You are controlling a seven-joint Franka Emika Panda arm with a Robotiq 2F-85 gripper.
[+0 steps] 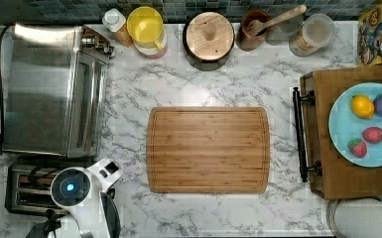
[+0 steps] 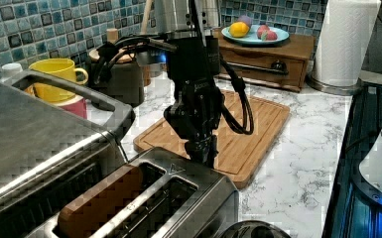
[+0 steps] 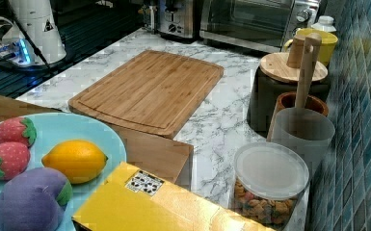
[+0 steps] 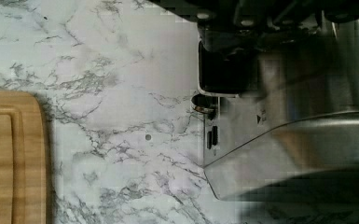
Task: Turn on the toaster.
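Counter: white marble worktop [image 1: 218, 64], blue tile behind.
Gripper: your gripper [image 2: 202, 148], centre of the left view, hangs at the toaster's end; its fingers are nearly closed.
Toaster: steel toaster [image 1: 27, 186], top view's lower left.
Board: cutting board [image 1: 208, 148], mid-frame.

In the top view, we see the arm covering the toaster [image 1: 27, 186] at its 3 o'clock end, hiding the lever. In the left view, the pincer [image 2: 202, 148] tips sink behind the toaster's far edge. The right view cuts the blue plate [image 3: 84, 130] at 9 o'clock.
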